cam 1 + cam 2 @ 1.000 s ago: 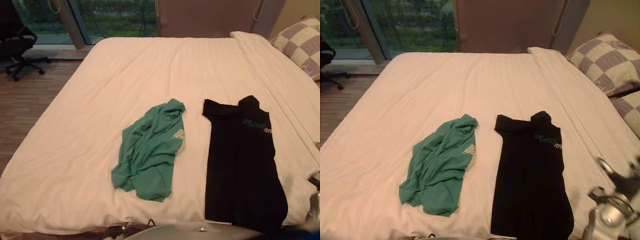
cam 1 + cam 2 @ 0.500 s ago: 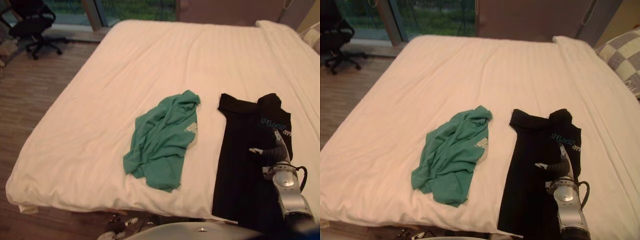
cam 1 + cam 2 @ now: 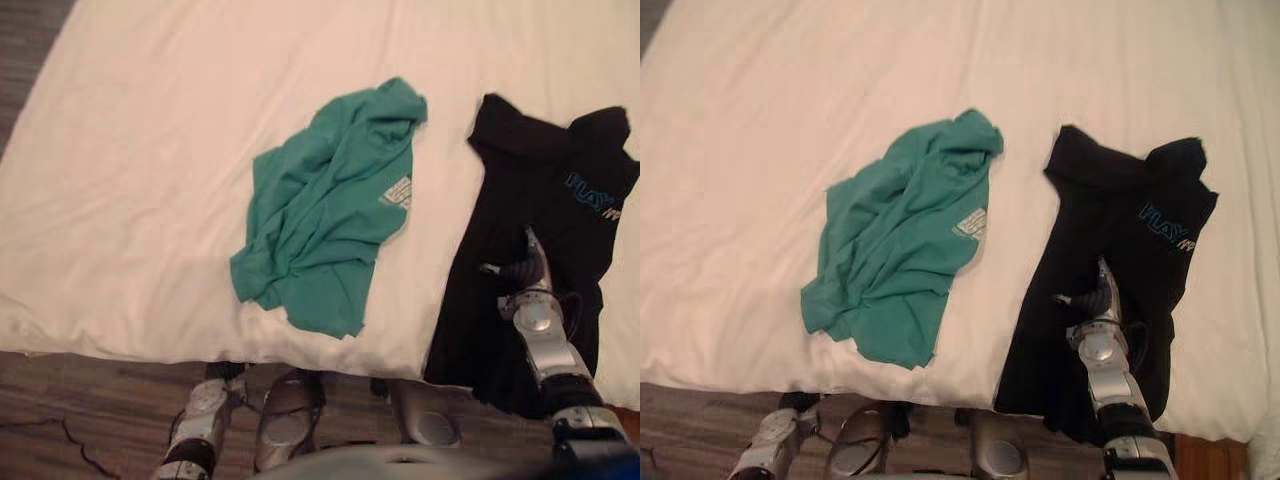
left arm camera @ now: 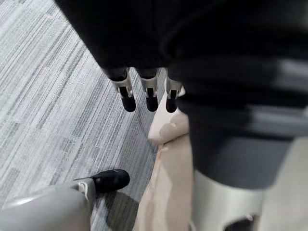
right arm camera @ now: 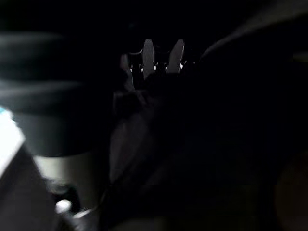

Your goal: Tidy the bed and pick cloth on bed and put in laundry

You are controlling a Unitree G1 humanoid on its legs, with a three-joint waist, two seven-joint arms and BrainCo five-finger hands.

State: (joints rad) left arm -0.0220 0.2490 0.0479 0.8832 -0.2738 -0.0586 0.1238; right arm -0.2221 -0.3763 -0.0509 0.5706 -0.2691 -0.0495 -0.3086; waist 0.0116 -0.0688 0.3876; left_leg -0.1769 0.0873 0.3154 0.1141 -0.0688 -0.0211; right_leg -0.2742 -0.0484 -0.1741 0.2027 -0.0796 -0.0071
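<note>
**While two shirts are lying near the front edge of the bed [image 3: 120, 200], the right hand [image 3: 522, 268] is hovering over the black shirt [image 3: 540, 170]**

Because the left hand [image 4: 151, 94] is hanging low beside the bed's front edge, its fingers are pointing straight down towards the floor [image 4: 48, 96] and holding nothing. Up on the sheet, the green shirt [image 3: 330, 210] is lying crumpled close to the front edge, its thin knit bunching into soft folds. It is looking light and limp, so pinching a raised fold near its middle is probably the surest hold. Just to its right and apart from it, the black shirt is lying flatter, with its hem drooping over the front edge. Being smooth and floppy, it is likely to sag and trail if taken by one corner. The right hand is poised over its middle with fingers straight and thumb spread, gripping nothing. Whether it is touching the cloth I cannot tell.
</note>
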